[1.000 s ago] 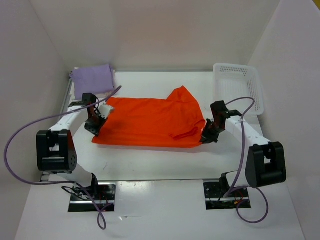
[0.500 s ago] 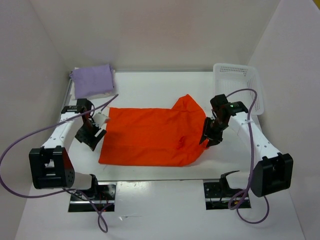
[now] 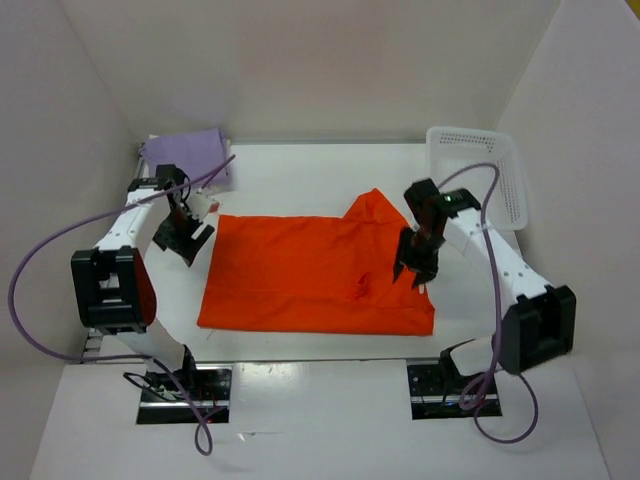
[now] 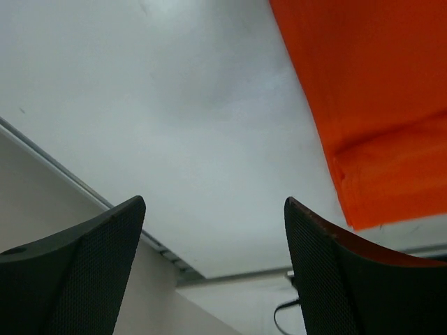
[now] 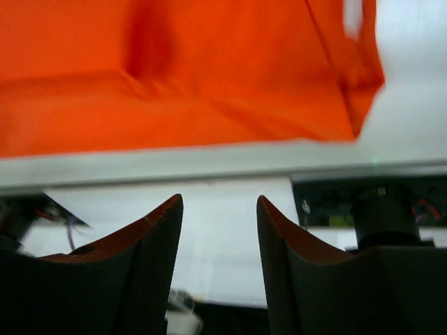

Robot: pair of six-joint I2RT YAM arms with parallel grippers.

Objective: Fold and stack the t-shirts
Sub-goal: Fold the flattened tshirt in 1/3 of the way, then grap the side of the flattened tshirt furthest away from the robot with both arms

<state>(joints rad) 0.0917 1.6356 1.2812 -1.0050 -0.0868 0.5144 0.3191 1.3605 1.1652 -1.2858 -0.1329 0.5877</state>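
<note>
Two of the three shirts show plainly. At the far-left corner of the white table lies the folded light purple cloth t-shirt. Near it, the left claw hangs just off the left edge of the bright orange cloth t-shirt, its fingers spread wide with nothing between them. The orange shirt lies flat mid-table as a rough rectangle, with a peak of cloth sticking out at its far-right corner. Over its right edge hovers the right claw, its fingers also parted and empty. The white plastic mesh basket sits at the far right. The step in hand looks like the next fold of the orange shirt. To do it well, each claw should pinch a matching corner, lift only enough to clear the table, and carry across together so the edges meet squarely. The stray peak wants tucking in first. The white shirt cannot be made out. The orange shirt's layers cannot be counted, and the right claw does not touch the cloth.
</note>
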